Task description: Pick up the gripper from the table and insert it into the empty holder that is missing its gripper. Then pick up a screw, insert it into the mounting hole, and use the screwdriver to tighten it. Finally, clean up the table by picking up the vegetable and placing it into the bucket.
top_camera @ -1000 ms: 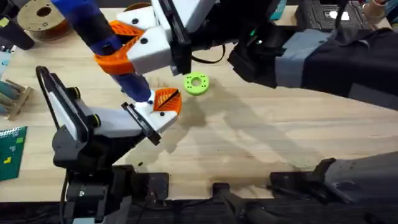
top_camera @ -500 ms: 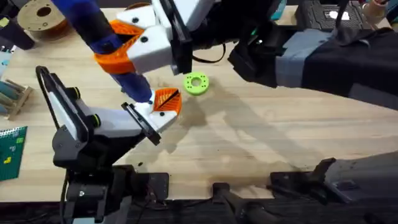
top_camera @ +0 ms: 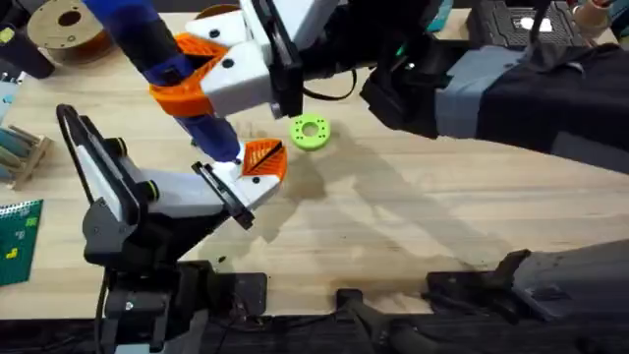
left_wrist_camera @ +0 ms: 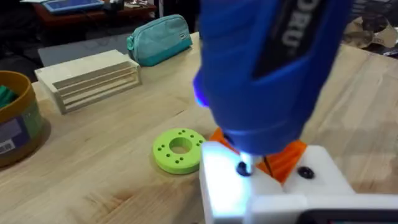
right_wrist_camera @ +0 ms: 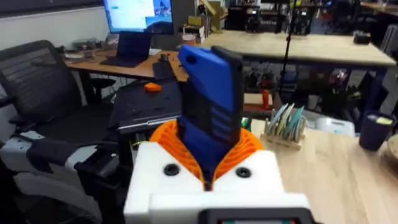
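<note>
screwdriver [left_wrist_camera: 267,68]: we see bright blue, dark tip
ring [top_camera: 311,132]: we see lime green, dotted with small holes
holder [left_wrist_camera: 261,193]: white block, orange wedge
table [top_camera: 413,216]: we see light wood grain
pouch [left_wrist_camera: 160,39]: teal

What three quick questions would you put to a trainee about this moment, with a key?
1. True or false: the screwdriver lies flat on the table.
2. What sits on the table just beyond the holder? A) a lime-green ring B) a red cup C) a pair of scissors
3. Which arm's jaws are clamped on the screwdriver?

Key: 1 false, it is held upright with its tip down on the holder. 2 A. 3 the right gripper.
</note>
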{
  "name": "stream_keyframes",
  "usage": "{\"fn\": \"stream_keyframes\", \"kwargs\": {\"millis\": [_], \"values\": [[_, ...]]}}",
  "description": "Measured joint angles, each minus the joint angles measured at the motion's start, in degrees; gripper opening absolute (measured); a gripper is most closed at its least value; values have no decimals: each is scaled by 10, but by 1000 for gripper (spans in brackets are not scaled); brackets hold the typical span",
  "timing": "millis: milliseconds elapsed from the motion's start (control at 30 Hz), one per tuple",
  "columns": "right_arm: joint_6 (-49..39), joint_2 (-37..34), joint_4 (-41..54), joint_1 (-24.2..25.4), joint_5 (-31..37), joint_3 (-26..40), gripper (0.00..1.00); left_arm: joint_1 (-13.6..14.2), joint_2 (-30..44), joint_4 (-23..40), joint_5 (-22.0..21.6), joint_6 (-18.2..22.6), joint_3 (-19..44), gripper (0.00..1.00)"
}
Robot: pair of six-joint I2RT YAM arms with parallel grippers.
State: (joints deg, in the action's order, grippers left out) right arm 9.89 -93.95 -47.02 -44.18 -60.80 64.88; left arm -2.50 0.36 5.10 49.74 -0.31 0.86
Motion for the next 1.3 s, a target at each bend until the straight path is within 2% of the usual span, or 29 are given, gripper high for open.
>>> {"fn": "stream_keyframes", "kwargs": {"millis": [1300], "values": [[9,0,-11,12,1,0,17,0,0,0,0,0,0,6]]}}
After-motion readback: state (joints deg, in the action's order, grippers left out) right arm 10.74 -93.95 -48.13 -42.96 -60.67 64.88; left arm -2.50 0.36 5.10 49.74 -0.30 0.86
